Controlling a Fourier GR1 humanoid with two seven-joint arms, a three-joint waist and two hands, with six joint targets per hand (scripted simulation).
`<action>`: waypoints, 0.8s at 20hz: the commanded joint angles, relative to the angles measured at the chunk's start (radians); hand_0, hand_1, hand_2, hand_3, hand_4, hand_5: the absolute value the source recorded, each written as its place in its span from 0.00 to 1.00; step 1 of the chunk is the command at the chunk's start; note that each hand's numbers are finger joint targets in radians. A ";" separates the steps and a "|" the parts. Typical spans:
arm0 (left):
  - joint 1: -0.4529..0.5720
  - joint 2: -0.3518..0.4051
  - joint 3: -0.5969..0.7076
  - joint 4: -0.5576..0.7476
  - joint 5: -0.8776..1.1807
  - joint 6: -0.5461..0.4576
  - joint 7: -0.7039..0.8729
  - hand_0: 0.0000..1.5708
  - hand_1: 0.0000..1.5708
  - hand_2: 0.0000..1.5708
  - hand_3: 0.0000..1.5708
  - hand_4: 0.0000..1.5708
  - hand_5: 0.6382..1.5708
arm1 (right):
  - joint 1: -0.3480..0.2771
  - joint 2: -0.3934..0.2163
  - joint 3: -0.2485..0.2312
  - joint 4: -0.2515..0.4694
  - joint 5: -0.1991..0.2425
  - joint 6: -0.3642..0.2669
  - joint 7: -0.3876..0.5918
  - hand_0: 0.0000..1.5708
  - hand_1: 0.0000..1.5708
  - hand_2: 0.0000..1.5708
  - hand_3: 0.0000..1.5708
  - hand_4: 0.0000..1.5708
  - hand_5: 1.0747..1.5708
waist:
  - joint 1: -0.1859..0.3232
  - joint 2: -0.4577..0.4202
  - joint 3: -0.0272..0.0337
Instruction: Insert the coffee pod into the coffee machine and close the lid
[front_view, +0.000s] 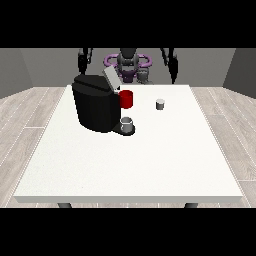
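Black machine (95, 107) sits on the table (130, 165), lid (111, 78) up; the pod (160, 104) stands right of it, apart; both hands (83, 61) (173, 62) hang behind it, fingers unreadable.

Coffee pod (160, 104) right of coffee machine (96, 107) on table (130, 165).

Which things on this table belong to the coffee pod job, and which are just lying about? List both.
Belongs to the job:
- coffee machine, lid tilted up and open
- coffee pod, small grey cylinder standing alone on the table, to the right of the machine
- red pod holder of the machine, under the open lid

Just lying about:
- grey cup on the machine's tray
- white table that carries everything
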 joint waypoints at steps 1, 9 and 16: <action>0.025 0.005 -0.012 -0.014 0.021 -0.044 0.002 0.00 0.00 0.00 0.00 0.37 1.00 | -0.006 0.023 0.003 0.044 0.028 -0.018 -0.007 0.00 0.00 0.00 0.00 0.21 1.00 | 0.007 -0.032 0.0127; -0.061 0.096 -0.033 0.042 -0.045 -0.126 -0.101 0.00 0.00 0.00 0.00 0.32 1.00 | -0.035 0.056 -0.078 0.045 -0.083 -0.011 -0.106 0.00 0.00 0.00 0.00 0.18 1.00 | -0.070 0.021 0.0127; -0.146 0.218 -0.009 0.171 -0.203 -0.095 -0.071 0.00 0.00 0.00 0.00 0.00 1.00 | -0.046 0.078 -0.032 0.040 -0.067 0.014 -0.168 0.00 0.00 0.00 0.00 0.23 1.00 | -0.124 0.098 0.0127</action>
